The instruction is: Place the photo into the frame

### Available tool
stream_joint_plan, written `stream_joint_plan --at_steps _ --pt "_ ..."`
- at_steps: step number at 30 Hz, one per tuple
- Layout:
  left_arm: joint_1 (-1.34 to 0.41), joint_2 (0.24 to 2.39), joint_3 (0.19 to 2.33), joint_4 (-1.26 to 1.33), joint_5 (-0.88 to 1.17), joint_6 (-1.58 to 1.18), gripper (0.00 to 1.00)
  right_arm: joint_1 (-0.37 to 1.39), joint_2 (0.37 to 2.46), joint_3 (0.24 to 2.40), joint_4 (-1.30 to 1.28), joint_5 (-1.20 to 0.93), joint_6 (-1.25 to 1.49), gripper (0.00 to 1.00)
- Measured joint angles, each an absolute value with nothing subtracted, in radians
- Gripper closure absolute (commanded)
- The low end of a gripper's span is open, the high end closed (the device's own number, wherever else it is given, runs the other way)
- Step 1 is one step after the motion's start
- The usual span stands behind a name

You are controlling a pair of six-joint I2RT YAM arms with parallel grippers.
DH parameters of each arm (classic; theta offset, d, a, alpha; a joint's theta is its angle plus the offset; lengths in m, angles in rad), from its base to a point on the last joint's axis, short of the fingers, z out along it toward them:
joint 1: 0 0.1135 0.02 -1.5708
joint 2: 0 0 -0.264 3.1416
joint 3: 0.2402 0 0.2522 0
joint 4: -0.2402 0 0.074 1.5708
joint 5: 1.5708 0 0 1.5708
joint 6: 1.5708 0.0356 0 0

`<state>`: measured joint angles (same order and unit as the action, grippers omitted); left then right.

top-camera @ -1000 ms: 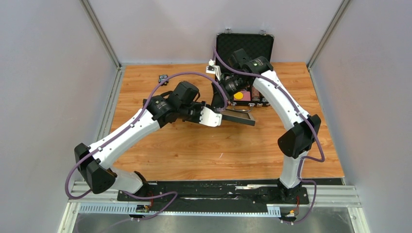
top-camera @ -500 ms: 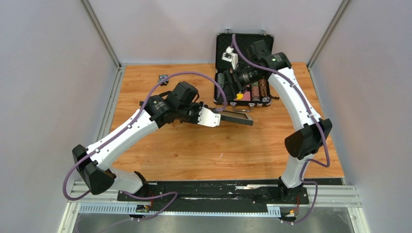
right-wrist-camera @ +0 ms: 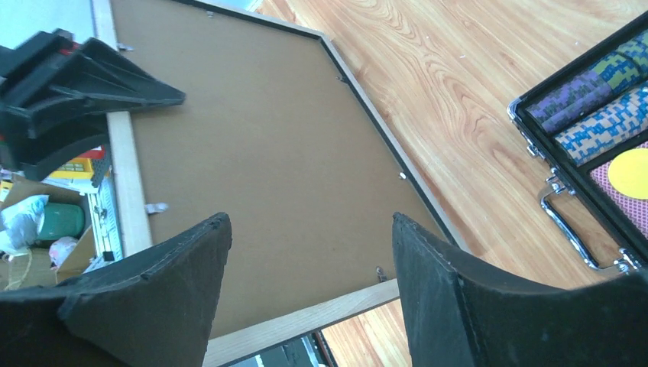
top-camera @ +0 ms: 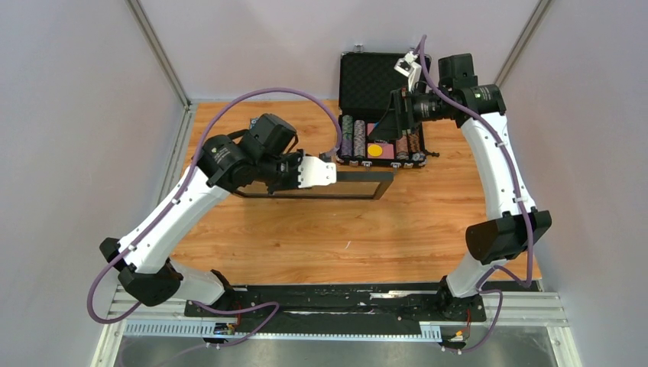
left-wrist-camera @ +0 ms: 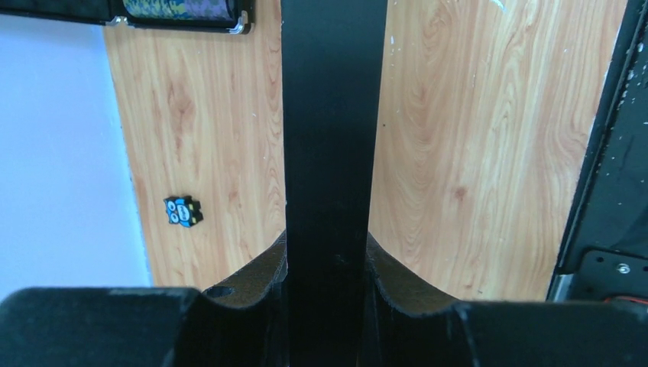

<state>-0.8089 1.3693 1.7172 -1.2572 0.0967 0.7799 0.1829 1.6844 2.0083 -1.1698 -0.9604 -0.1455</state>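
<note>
The frame (top-camera: 359, 186) hangs above the table, seen tilted in the top view as a narrow dark-edged rectangle. My left gripper (top-camera: 330, 174) is shut on one of its rails. In the left wrist view the black rail (left-wrist-camera: 328, 115) runs straight up between the fingertips (left-wrist-camera: 264, 264). The right wrist view shows the frame's back, with light wood rails (right-wrist-camera: 126, 191) around a brown backing panel (right-wrist-camera: 267, 153). My right gripper (top-camera: 398, 118) is open and holds nothing, up over the chip case and apart from the frame. The photo is hidden.
An open black chip case (top-camera: 382, 80) with rows of chips stands at the back of the table, and its latch edge (right-wrist-camera: 573, 206) shows in the right wrist view. A small blue toy (left-wrist-camera: 183, 212) lies by the back wall. Grey walls enclose the table.
My right gripper opened, let go of the frame and drew back to the far right above the case. The left arm raised and turned the frame and now holds it alone.
</note>
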Motion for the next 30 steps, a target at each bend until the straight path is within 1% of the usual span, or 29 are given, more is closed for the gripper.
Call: stream_joint_plan --at_steps 5,9,18,23,30 --pt "-0.769 1.390 1.805 -1.325 0.110 0.723 1.00 0.165 1.684 1.963 -1.156 -0.968 -0.132 0.25" --pt "-0.682 1.417 1.841 -1.364 0.148 0.682 1.00 0.157 1.684 1.937 -1.147 -0.975 -0.128 0.24" --pt "-0.549 1.421 1.858 -1.405 0.173 0.591 1.00 0.150 1.684 1.891 -1.124 -0.989 -0.123 0.24" --pt "-0.493 1.423 1.861 -1.404 0.154 0.513 1.00 0.147 1.684 1.845 -1.110 -0.990 -0.122 0.24" --pt "-0.397 1.474 1.892 -1.385 0.142 0.407 1.00 0.145 1.681 1.791 -1.089 -0.991 -0.119 0.24"
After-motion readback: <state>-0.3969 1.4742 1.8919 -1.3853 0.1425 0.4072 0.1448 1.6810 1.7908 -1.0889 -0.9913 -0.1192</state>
